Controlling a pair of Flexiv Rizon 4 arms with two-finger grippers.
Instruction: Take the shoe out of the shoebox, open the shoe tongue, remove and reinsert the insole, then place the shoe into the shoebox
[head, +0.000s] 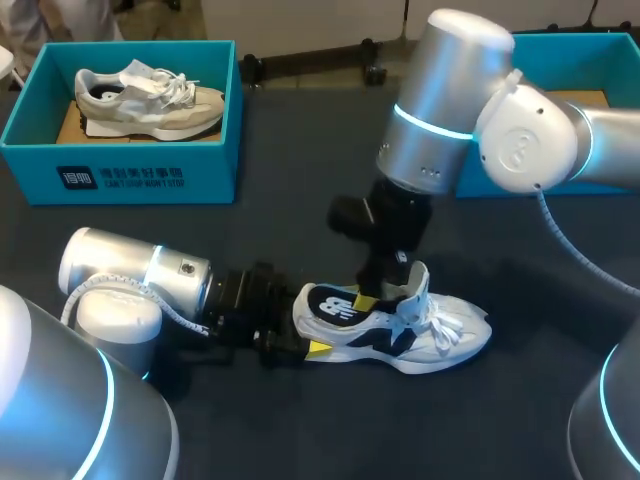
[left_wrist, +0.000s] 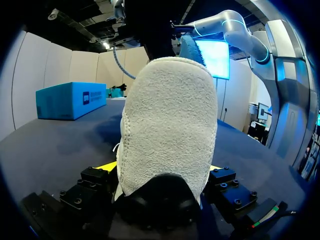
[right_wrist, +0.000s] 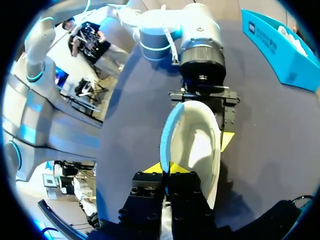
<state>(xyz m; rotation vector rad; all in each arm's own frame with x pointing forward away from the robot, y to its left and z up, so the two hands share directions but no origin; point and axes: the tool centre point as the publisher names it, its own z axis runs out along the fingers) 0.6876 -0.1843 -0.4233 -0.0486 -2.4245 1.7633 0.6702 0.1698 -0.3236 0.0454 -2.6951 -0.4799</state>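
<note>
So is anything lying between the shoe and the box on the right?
No loose thing shows on the table between shoe and right box. Only the right arm itself hangs across that path.

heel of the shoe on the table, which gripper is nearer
Left. The left gripper clamps the heel from both sides; the right gripper is farther forward over the shoe, pinching the insole.

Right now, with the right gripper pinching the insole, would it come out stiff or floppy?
Probably floppy: the insole looks thin and bows in a curve above the shoe. Likely light too, since the right gripper holds it by one edge.
</note>
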